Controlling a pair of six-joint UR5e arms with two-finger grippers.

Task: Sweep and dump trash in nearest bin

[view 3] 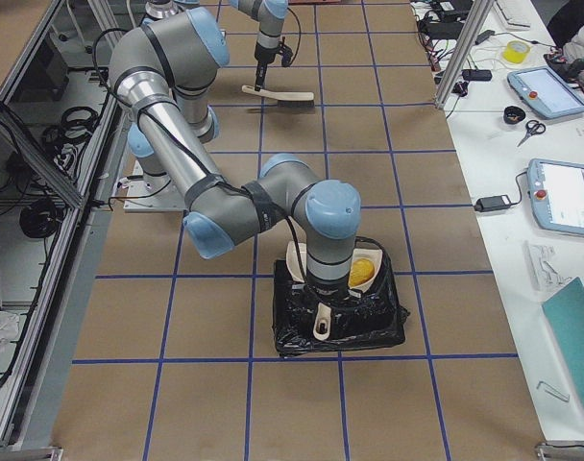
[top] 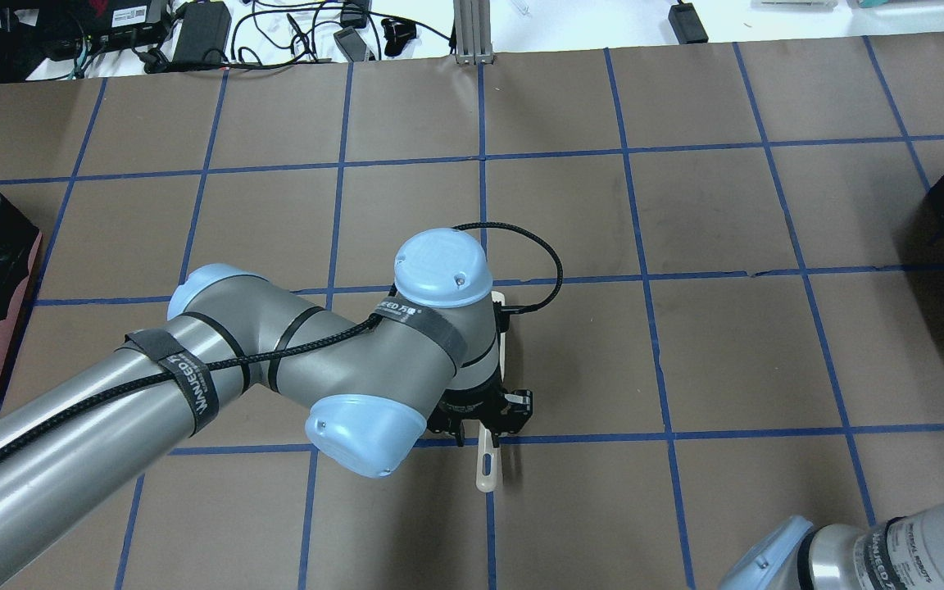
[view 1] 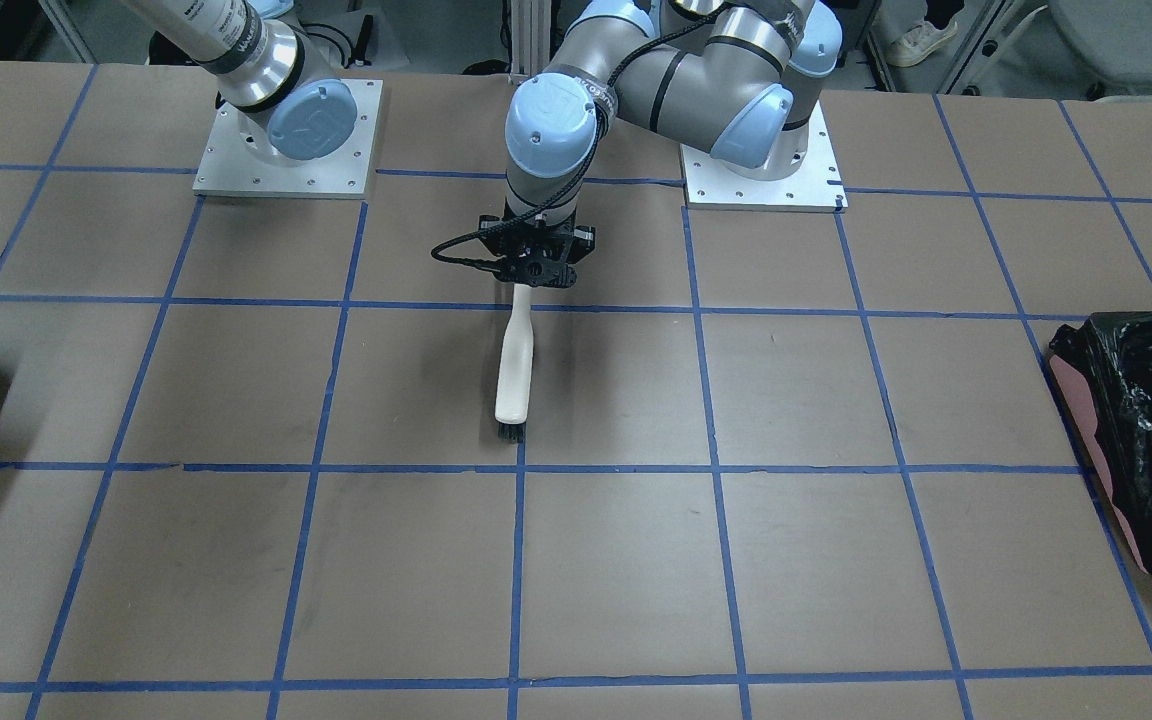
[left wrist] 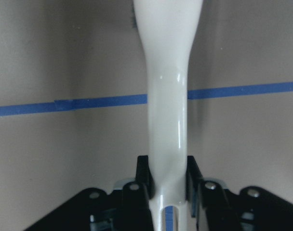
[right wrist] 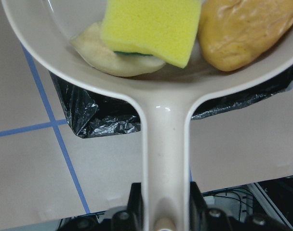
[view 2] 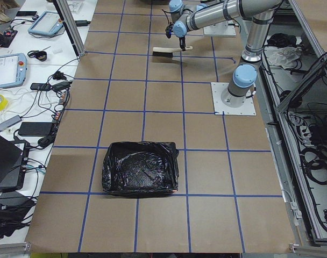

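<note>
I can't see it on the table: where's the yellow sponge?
In the right wrist view, the yellow sponge lies in the dustpan, atop the pale peel, left of the orange-brown lump.

A brown desk (view 1: 616, 580) gridded with blue tape (view 1: 716, 468); alongside, a white surface (view 3: 503, 154) carries cables (view 2: 50, 88), what look like tablet controllers (view 3: 566, 197), beside an aluminium post (view 2: 68, 27)

Three trash scraps (right wrist: 151, 29), one dustpan (right wrist: 166, 125), one brush (view 1: 514, 365), two arms (top: 275, 352), and apparently two bins (view 2: 111, 167)
</note>
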